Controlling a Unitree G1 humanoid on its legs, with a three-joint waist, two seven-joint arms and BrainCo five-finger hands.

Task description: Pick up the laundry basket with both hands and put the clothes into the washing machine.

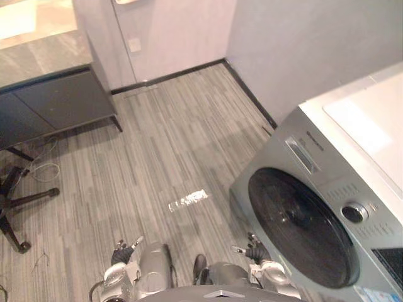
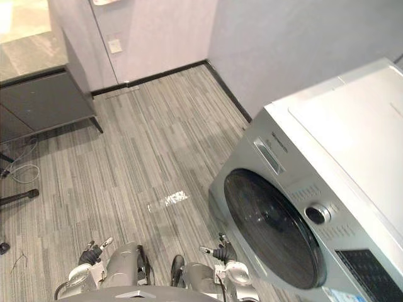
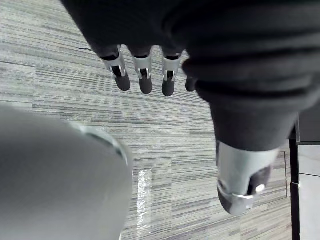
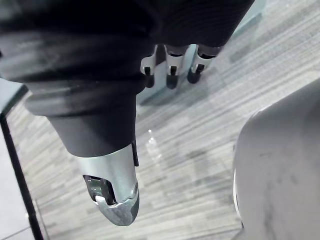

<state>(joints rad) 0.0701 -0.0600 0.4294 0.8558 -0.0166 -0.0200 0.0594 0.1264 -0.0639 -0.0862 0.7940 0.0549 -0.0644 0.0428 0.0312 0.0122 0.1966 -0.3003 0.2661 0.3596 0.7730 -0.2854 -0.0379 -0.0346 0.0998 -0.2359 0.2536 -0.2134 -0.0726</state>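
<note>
We see the left robot hand (image 1: 123, 253) and the right robot hand (image 1: 256, 253) hanging low at the near edge, each with fingers loosely spread and holding nothing. Just right of the right robot hand stands the washing machine (image 1: 340, 151). Its round dark door (image 1: 302, 226) is closed, facing left over the striped grey floor (image 1: 176, 145), and a dark cabinet (image 1: 50, 104) sits far left.

I see grey striped floor (image 1: 170, 145) running to pale walls (image 1: 182, 31) with dark skirting (image 1: 170, 77) at 12 o'clock. A dark cabinet (image 1: 56, 100) stands at 10, a chair base (image 1: 34, 197) at 9, and glare (image 1: 187, 200) marks the floor close ahead.
</note>
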